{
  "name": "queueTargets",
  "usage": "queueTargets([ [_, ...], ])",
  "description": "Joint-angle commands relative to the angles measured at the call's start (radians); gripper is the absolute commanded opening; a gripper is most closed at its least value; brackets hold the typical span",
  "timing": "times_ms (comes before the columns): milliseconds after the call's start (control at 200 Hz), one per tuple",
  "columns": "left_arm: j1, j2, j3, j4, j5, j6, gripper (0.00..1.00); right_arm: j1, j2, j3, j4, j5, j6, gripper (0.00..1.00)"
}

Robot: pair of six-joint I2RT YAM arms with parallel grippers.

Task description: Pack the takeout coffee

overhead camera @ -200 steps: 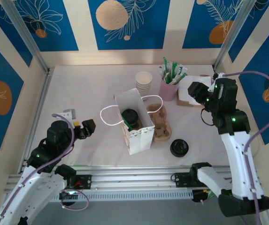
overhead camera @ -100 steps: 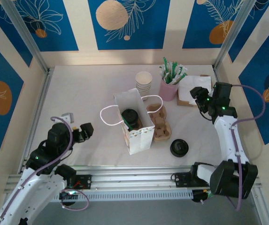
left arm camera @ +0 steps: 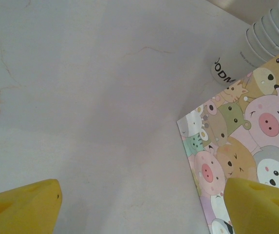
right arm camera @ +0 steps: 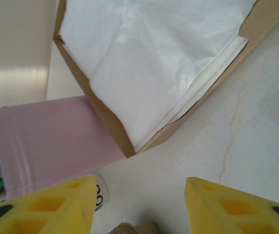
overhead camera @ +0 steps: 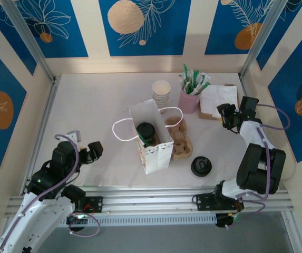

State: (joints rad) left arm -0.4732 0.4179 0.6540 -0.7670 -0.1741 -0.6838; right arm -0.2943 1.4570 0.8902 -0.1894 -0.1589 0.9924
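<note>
Status on packing: takeout coffee point(overhead camera: 146, 130) sat inside the open paper bag point(overhead camera: 156, 153), black lid up, with something thin and green tucked next to it. Bag stood roughly between the two pincers, well apart from both.

Left pincer point(overhead camera: 90, 152) was released, fingers point(left arm camera: 22, 204) wide with nothing between them, over bare counter point(overhead camera: 98, 100). In its wrist view the bag's cartoon-printed side was ahead and to its right, with the cup stack point(overhead camera: 161, 92) just past that.

Right pincer point(overhead camera: 227, 117) was also released and empty, jaws apart. It pointed at the napkin box point(overhead camera: 218, 101) just ahead of it, with the pink holder point(overhead camera: 190, 97) of green sticks off to its left.

Judgement: main step looked done, since the cup was in the bag. Cardboard carrier point(overhead camera: 179, 138) lay outside on the counter, right against the bag on the right pincer's side. Couldn't tell for sure whether its slots were empty. Loose black lid point(overhead camera: 201, 166) sat near the carrier, closer to the right arm's base than to its pincer.

Left, if anything: extras such as napkins, judging by where the right pincer pointed. Couldn't tell whether the bag needed closing.
</note>
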Motion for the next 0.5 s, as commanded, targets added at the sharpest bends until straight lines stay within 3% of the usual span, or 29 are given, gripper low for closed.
queueTargets([
  [0,0.005,-0.005,-0.008,-0.031,0.002,-0.020,0.86,-0.005,0.059,0.031,0.030,-0.015,-0.009,0.52],
  [495,0.005,-0.005,-0.012,-0.058,-0.015,-0.037,0.86,-0.014,0.263,0.096,0.161,0.005,0.011,0.49],
])
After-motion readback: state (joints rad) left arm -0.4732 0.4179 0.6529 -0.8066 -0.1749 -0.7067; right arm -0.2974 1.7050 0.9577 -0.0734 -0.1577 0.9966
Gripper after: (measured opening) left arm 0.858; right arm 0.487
